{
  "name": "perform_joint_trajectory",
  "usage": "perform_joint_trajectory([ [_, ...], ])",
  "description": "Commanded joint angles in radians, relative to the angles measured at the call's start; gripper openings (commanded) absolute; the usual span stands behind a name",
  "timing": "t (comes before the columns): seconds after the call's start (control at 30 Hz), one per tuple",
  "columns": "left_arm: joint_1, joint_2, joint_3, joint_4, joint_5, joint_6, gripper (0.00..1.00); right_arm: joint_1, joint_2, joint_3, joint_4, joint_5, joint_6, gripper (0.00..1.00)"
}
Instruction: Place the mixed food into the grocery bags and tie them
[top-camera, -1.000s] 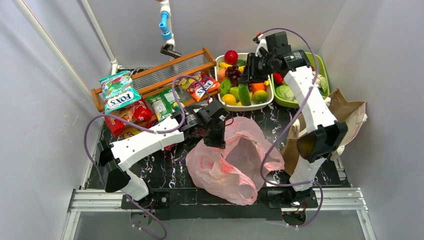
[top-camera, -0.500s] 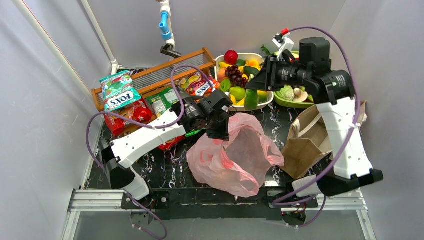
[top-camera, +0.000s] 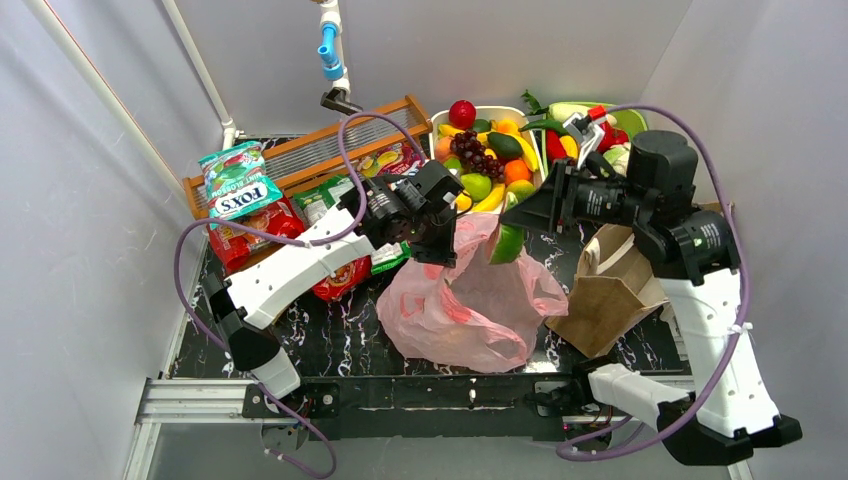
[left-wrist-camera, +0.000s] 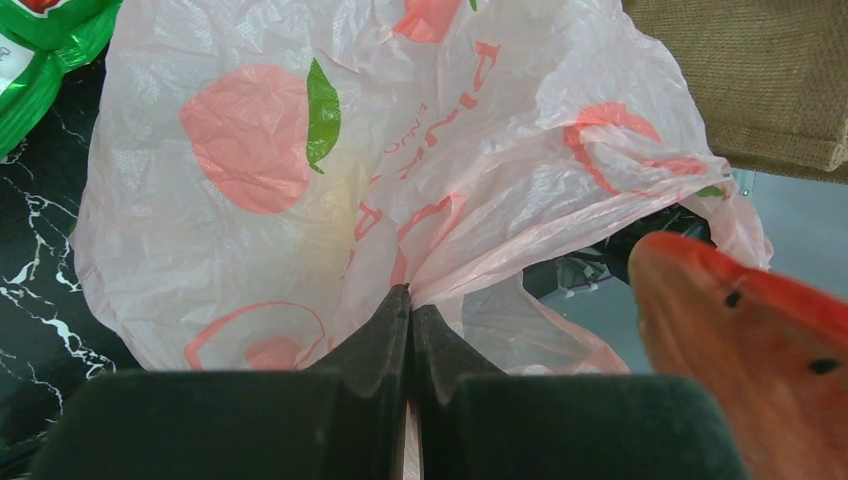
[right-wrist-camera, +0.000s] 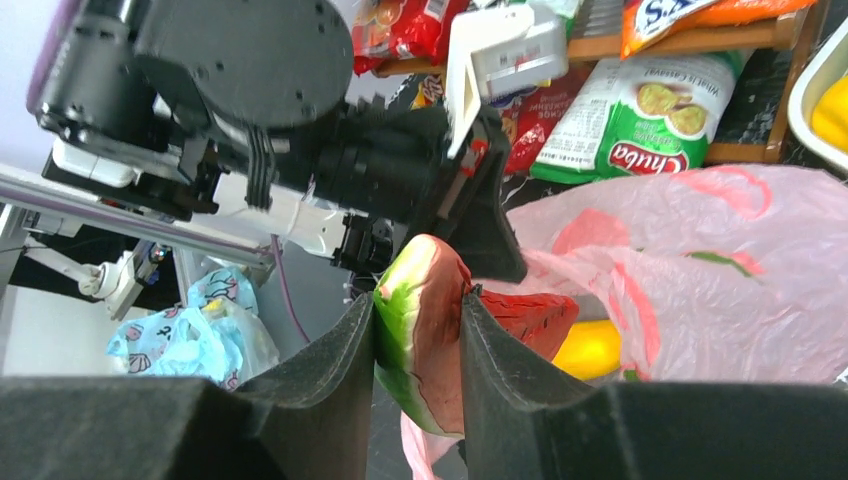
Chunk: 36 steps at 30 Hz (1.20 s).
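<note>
Nearest the table's near edge, about midway along it, the pink bag (top-camera: 470, 300) lies slumped on the dark marbled table (top-camera: 330, 340). Its body sags toward the arms' bases and its mouth is lifted on the far side. To its right, by the table's right edge, the brown paper bag (top-camera: 610, 290) stands open and apart from both grippers.

At the pink bag's far-left rim, the left gripper (left-wrist-camera: 410, 310) is closed tight on a pinch of the film, its fingers meeting with plastic gathered between them. This holds the mouth up and open toward the right.

The right gripper (right-wrist-camera: 418, 330) comes in from the right and is clamped on the watermelon slice (right-wrist-camera: 425, 350), gripping it across its flat faces. The slice's long axis runs across the fingers, at their tips, with the green rind on the outer side. In the top view the slice hangs just over the bag's far-right lip, pointing down and left into the opening. The left gripper's pinch lies just beyond it on the left. The opening therefore lies below the slice and slightly left and nearer, and the right arm is the one placed to lower and release it. A yellow piece (right-wrist-camera: 590, 350) shows at the mouth, seemingly already inside.

Farther back, along the table's far edge, sit the white basket (top-camera: 530, 208) of fruit, the green tray (top-camera: 628, 122) toward the far-right corner, and the snack packets (top-camera: 240, 180) around the wooden rack (top-camera: 310, 150) toward the far-left corner, all yet to be bagged.
</note>
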Motion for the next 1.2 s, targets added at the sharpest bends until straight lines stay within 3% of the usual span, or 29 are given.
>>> perform_joint_trajectory([
  [0.0, 0.012, 0.001, 0.039, -0.049, 0.003, 0.023, 0.00, 0.002, -0.067, -0.116, 0.117, -0.063, 0.029, 0.01],
  [0.27, 0.023, 0.015, 0.055, -0.051, 0.035, 0.032, 0.00, 0.003, -0.092, -0.280, 0.208, -0.089, 0.061, 0.01],
  [0.43, 0.030, 0.013, 0.052, -0.049, 0.043, 0.033, 0.00, 0.032, -0.076, -0.318, 0.210, -0.025, 0.022, 0.01],
  [0.5, 0.032, 0.013, 0.052, -0.049, 0.045, 0.035, 0.00, 0.062, -0.067, -0.322, 0.196, 0.020, -0.012, 0.01],
  [0.6, 0.039, 0.010, 0.058, -0.058, 0.054, 0.036, 0.00, 0.218, -0.068, -0.319, 0.139, 0.286, -0.123, 0.03],
  [0.63, 0.041, 0.005, 0.057, -0.062, 0.052, 0.035, 0.00, 0.235, -0.070, -0.335, 0.136, 0.331, -0.135, 0.09],
  [0.67, 0.042, 0.001, 0.056, -0.063, 0.052, 0.036, 0.00, 0.246, -0.066, -0.348, 0.128, 0.351, -0.143, 0.22],
  [0.7, 0.044, -0.001, 0.050, -0.064, 0.052, 0.035, 0.00, 0.259, -0.055, -0.351, 0.120, 0.359, -0.154, 0.44],
  [0.73, 0.045, -0.004, 0.047, -0.063, 0.052, 0.035, 0.00, 0.275, -0.044, -0.351, 0.110, 0.365, -0.160, 0.58],
  [0.8, 0.047, -0.004, 0.043, -0.061, 0.053, 0.032, 0.00, 0.305, -0.035, -0.351, 0.106, 0.392, -0.164, 0.76],
  [0.93, 0.050, -0.009, 0.035, -0.062, 0.055, 0.029, 0.00, 0.328, -0.019, -0.331, 0.097, 0.390, -0.167, 0.84],
  [1.17, 0.050, -0.043, -0.048, -0.034, 0.064, 0.019, 0.00, 0.328, 0.014, -0.221, 0.078, 0.442, -0.154, 0.86],
])
